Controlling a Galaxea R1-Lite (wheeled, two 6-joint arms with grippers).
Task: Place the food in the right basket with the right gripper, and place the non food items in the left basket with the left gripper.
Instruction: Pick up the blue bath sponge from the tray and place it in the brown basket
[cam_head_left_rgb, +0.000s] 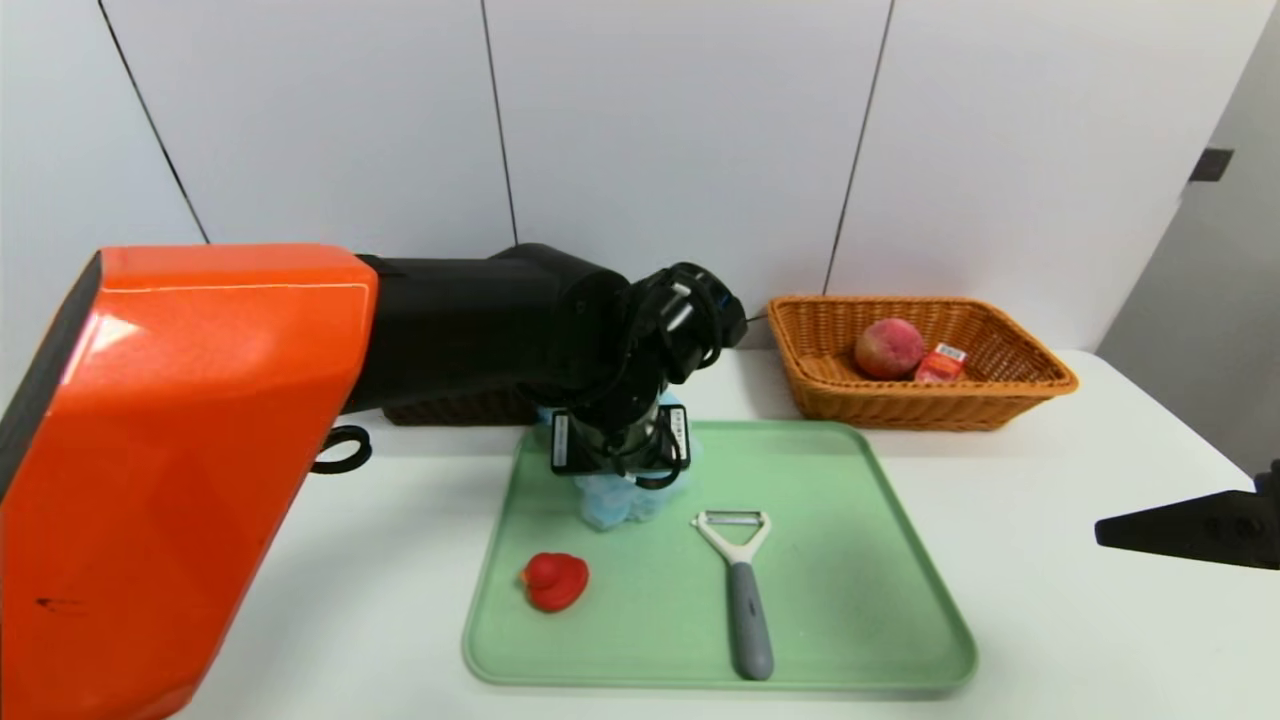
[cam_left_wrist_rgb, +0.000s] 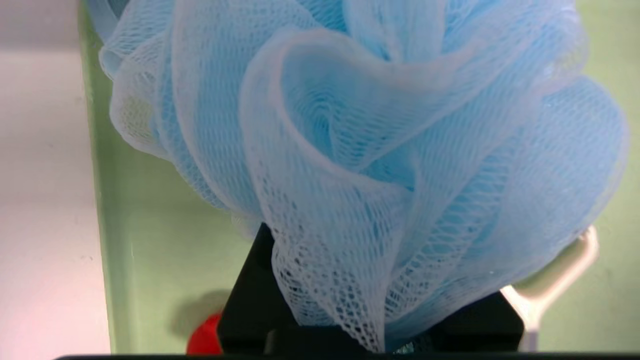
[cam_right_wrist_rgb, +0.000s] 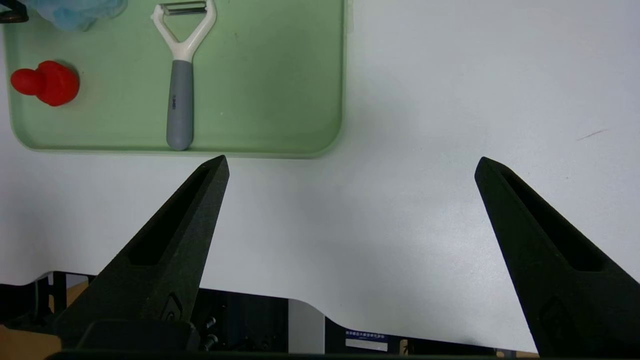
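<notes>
The light-blue bath pouf (cam_head_left_rgb: 628, 500) sits at the far-left part of the green tray (cam_head_left_rgb: 850, 560), directly under the left gripper (cam_head_left_rgb: 620, 462). In the left wrist view the mesh fills the space between the two black fingers (cam_left_wrist_rgb: 250, 305), which are buried in its folds. They have closed on it; the pouf appears to rest on or just above the tray.

The red rubber duck (cam_head_left_rgb: 554, 580) lies on the near-left part of the tray, apart from the pouf. The peeler (cam_head_left_rgb: 742, 590) lies near the tray's middle, white head toward the far side, grey handle toward the robot.

The peach (cam_head_left_rgb: 888, 347) and the red drink carton (cam_head_left_rgb: 941, 363) are touching, both inside the orange basket (cam_head_left_rgb: 1010, 395) at the far right. The food portion is judged complete.

The dark basket (cam_head_left_rgb: 455, 408) is largely hidden behind the left arm; only a strip of its weave shows at the far left of the table.

The right gripper (cam_right_wrist_rgb: 350, 165) hangs idle over bare white table (cam_head_left_rgb: 1100, 600) near the tray's right edge, fingers spread wide and empty.

Step in hand, as judged: pickup of the pouf, first of three non-food items. The next move calls for a secure hold on the soft mesh, a lift clear of the tray rim, and a carry back and left to the dark basket.
</notes>
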